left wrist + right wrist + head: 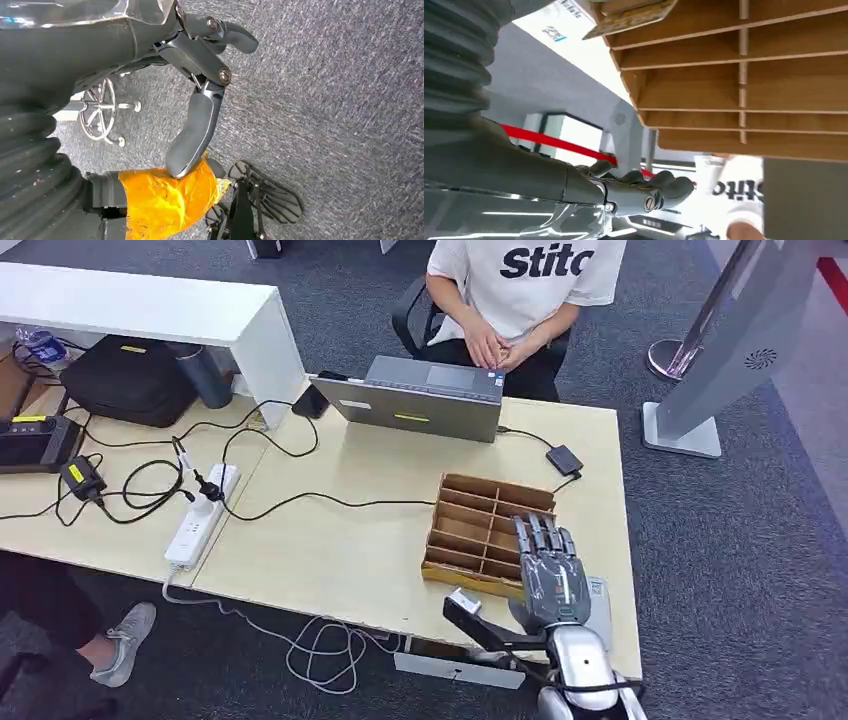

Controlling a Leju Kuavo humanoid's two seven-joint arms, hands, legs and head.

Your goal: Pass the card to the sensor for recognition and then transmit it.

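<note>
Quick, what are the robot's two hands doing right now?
Left hand: open, holding nothing, hanging over the carpet.
Right hand: open, fingers straight, over the wooden organizer, holding nothing.

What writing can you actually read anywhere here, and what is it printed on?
"Stitc": bold dark letters on the seated person's white T-shirt, cut off by a fold of the shirt in the head view; part of it also shows in the right wrist view.
White card by the wooden rack: blue printing, too blurred to read.
Yellow sticker on the laptop: too small to read.

Right hand [549,575] extended forward, palm down, fingers straight and apart, holding nothing. Left hand [200,95] hangs floorward, fingers loosely spread, empty.
</note>
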